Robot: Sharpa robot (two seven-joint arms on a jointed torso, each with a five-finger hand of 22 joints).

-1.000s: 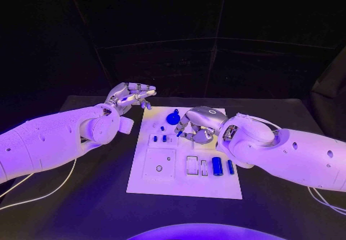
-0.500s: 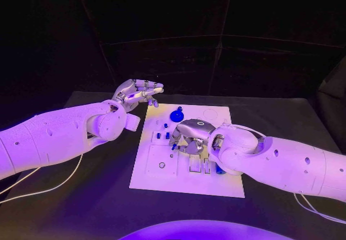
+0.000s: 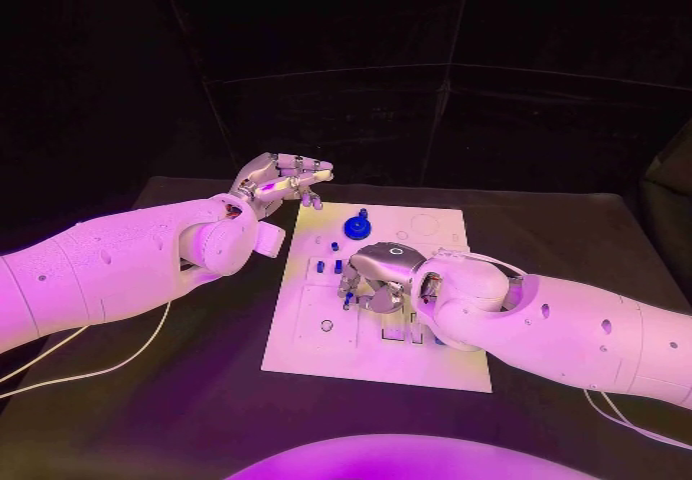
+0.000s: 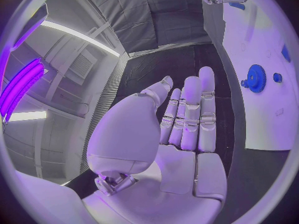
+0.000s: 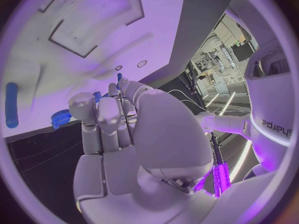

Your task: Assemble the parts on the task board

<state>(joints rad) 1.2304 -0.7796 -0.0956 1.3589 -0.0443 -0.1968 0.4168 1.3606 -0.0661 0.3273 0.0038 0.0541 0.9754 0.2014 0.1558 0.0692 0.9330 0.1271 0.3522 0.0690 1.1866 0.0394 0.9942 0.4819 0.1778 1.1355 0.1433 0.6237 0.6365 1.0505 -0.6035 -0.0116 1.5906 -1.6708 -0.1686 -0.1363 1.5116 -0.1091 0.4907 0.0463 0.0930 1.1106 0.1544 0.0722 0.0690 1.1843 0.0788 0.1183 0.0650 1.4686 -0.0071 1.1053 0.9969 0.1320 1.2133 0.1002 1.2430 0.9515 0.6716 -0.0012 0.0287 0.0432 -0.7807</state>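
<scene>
1. While my right hand sits low over the board at frame centre, fingers curled down among the parts, I judge the step to be a pick or seat of a small part there. I cannot tell whether anything is pinched.
2. Left hand is raised at upper left, off the board's far corner. In the left wrist view its fingers lie straight, side by side, nothing in them.
3. Parts, head view: gear near the board's top edge; two small pegs just left of my right hand; more blue pieces peeking out under its lower right.
4. The next move needs fingertip alignment over the target part or slot, then a straight descent. My own hand blocks the head camera there, so I would go slowly.
5. View differences:
 - The head view gives the whole board layout and both arms, but hides the contact zone under my right hand.
 - The right wrist view shows my fingertips against the board, a blue cylinder at its left, a small ridged blue part beside the fingertips, and rectangular recesses at its upper left.
 - The left wrist view shows the gear face-on at its right, and the bare left palm.
</scene>
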